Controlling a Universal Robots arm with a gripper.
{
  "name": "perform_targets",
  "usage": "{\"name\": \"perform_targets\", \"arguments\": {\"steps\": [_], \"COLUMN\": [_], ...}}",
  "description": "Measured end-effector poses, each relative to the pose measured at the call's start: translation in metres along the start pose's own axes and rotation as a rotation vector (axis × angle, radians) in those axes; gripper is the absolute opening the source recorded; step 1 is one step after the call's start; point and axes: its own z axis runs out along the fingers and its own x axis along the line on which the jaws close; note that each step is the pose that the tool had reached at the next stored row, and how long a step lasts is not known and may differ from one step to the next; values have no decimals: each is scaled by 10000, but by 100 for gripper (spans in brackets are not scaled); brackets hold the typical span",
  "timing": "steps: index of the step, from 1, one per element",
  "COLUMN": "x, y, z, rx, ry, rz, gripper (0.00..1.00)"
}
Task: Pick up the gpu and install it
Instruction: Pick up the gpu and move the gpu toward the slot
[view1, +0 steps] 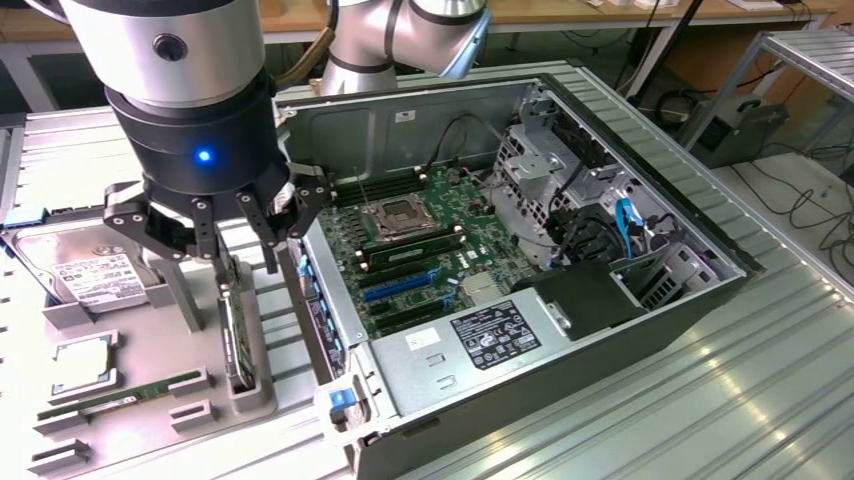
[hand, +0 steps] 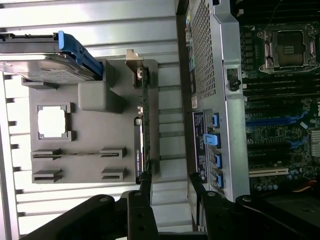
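The pincer (view1: 230, 250) hung released, jaws spread, just above the gpu (view1: 238, 338), which stood on edge in its grey holder (view1: 154, 345) on the table (view1: 747, 400), at the exterior view's left of the open computer case (view1: 534, 300); neither pickup nor installation appeared done.

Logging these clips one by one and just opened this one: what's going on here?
A robot arm's gripper hangs open over a gray parts holder, close above the black graphics card that stands on edge in its slot. The card is not gripped yet. Next to the holder sits the open computer case, with its motherboard exposed.
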Motion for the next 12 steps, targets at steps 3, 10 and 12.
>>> {"name": "perform_targets", "arguments": {"steps": [3, 10, 12], "x": [0, 3, 7], "y": [0, -2, -3], "z": [13, 41, 49], "rx": [0, -1, 1], "ry": [0, 0, 0], "rz": [0, 0, 0], "gripper": [42, 42, 42]}}
